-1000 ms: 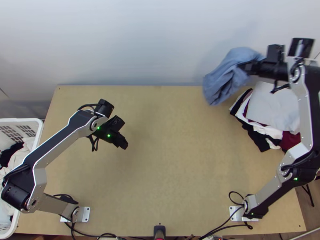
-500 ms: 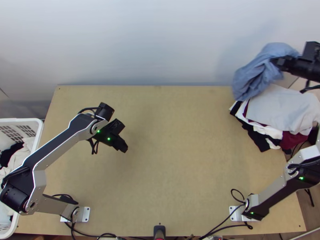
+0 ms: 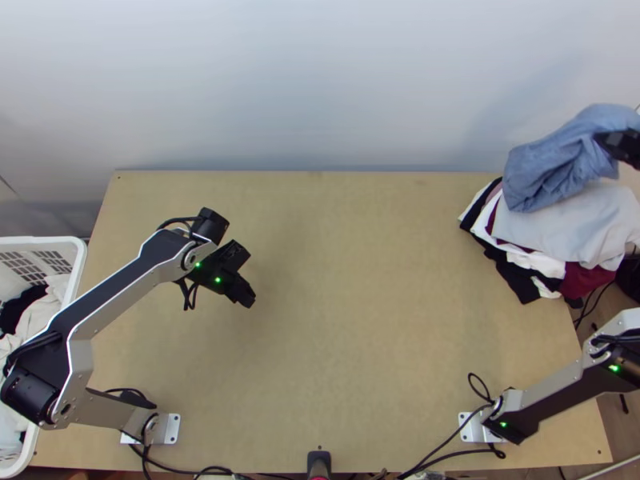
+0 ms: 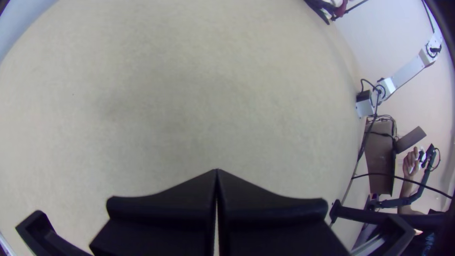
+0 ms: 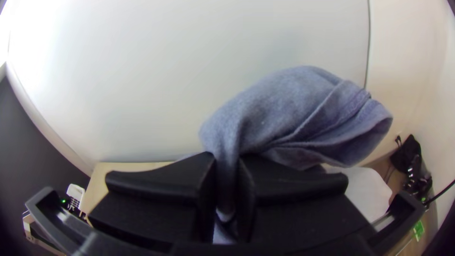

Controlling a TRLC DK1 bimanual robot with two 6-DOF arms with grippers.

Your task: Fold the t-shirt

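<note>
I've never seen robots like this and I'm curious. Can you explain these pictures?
It's a machine with a left arm and a right arm on a wooden table. One picture looks down from high up; the others come from cameras on the two wrists. The right hand pinches a bunched blue cloth near the pile of clothes on the table's far right. The left hand is shut and holds nothing. The white basket on the left has clothes inside.
</note>
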